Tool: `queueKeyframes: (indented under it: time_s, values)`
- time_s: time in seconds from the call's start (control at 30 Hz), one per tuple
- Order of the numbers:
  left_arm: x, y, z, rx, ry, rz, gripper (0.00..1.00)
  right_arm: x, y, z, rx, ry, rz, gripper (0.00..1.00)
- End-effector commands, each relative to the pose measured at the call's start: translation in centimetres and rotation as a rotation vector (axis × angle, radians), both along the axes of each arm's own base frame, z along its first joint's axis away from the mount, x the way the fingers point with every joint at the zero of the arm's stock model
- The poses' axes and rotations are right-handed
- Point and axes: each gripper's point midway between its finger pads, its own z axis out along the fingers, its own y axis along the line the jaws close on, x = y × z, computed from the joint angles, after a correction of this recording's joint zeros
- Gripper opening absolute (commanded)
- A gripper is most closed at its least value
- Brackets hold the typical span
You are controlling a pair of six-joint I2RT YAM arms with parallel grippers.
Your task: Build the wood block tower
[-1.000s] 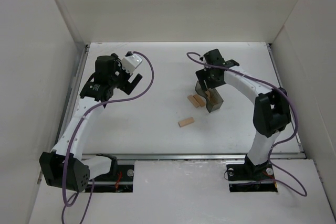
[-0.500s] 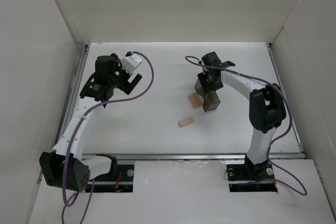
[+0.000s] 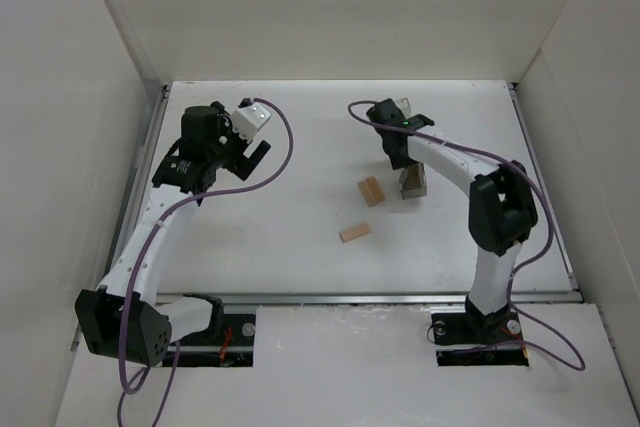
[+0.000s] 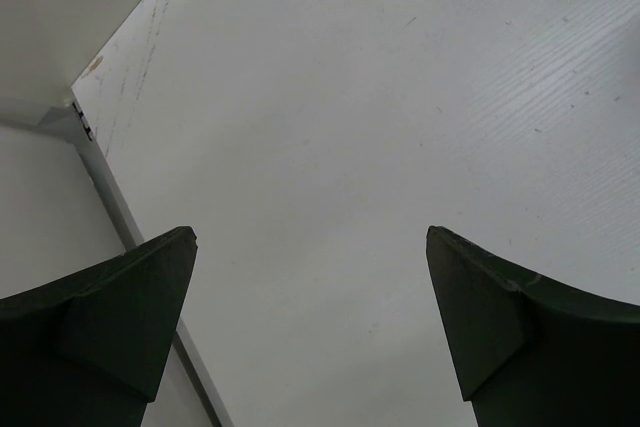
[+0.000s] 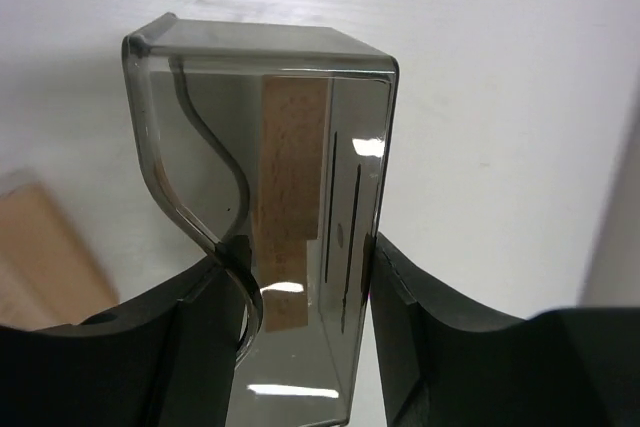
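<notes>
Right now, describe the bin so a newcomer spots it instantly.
On the white table, look right of centre, at the right arm's end effector. The small bin is clamped there, next to loose tan wooden blocks. It alone is grey and see-through, with a plank inside.

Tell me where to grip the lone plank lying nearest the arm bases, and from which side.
Take the lone plank at mid-length, fingers across its narrow width, coming straight down from above. It lies flat, skewed slightly, with both long edges clear of the other planks.
</notes>
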Motion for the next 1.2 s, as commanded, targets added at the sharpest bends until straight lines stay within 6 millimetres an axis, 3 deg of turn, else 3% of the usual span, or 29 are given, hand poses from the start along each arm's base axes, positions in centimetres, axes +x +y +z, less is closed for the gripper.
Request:
queueKeyframes:
  time_s: [0.0, 0.03, 0.07, 0.27, 0.47, 0.53, 0.67, 0.7, 0.73, 0.77, 0.8, 0.83, 0.93, 1.07, 1.17]
  values:
    - [-0.2, -0.2, 0.4, 0.002, -0.019, -0.012, 0.99, 0.9, -4.6, 3.5, -0.396, -0.195, -0.260, 0.12]
    - [-0.2, -0.5, 0.4, 0.002, -0.019, -0.021, 0.99, 0.5, -4.8, 3.9, -0.462, -0.191, -0.270, 0.12]
    - [-0.2, -0.5, 0.4, 0.002, -0.019, -0.021, 0.99, 0.3, -4.8, 3.1, -0.504, -0.188, -0.273, 0.12]
    - [-0.5, -0.3, 0.6, 0.007, -0.020, -0.013, 0.99, 0.3, -4.3, 4.0, -0.557, -0.256, -0.293, 0.12]
    - [-0.5, -0.3, 0.6, 0.007, -0.020, -0.013, 0.99, 0.0, -4.3, 4.9, -0.466, -0.268, -0.322, 0.14]
    - [-0.5, -0.3, 0.6, 0.007, -0.020, -0.013, 0.99, 0.4, -5.1, 5.4, -0.373, -0.281, -0.359, 0.14]
    - [-0.5, -0.3, 0.6, 0.007, -0.020, -0.013, 0.99, 0.4, -6.2, 4.5, -0.127, -0.222, -0.312, 0.14]
    - [-0.5, -0.3, 0.5, -0.001, -0.018, -0.009, 0.99, 0.3, -5.2, 3.7, -0.003, -0.184, -0.272, 0.14]
    - [-0.5, -0.3, 0.5, -0.001, -0.018, -0.009, 0.99, 0.4, -6.0, 2.7, 0.069, -0.176, -0.272, 0.14]
    - [-0.5, -0.3, 0.5, -0.001, -0.018, -0.009, 0.99, 0.3, -5.7, 3.9, 0.153, -0.201, -0.249, 0.14]
    - [-0.5, -0.3, 0.5, -0.001, -0.018, -0.009, 0.99, 0.1, -4.2, 3.3, 0.274, -0.160, -0.181, 0.15]
    - [-0.5, -0.3, 0.5, -0.008, -0.015, -0.004, 0.99, 0.2, -4.8, 3.3, 0.334, -0.159, -0.176, 0.15]
    - [-0.6, -0.6, 0.5, -0.018, -0.013, -0.019, 0.99, -0.4, -4.0, 2.7, 0.497, -0.127, -0.131, 0.16]
    - [-0.7, -0.6, 0.3, -0.016, -0.004, -0.019, 0.99, -0.4, -6.8, 1.4, 0.622, -0.104, -0.171, 0.19]
    - [-0.8, -0.9, 0.3, -0.023, -0.001, -0.024, 0.99, -0.3, -7.2, 0.8, 0.744, -0.089, -0.159, 0.23]
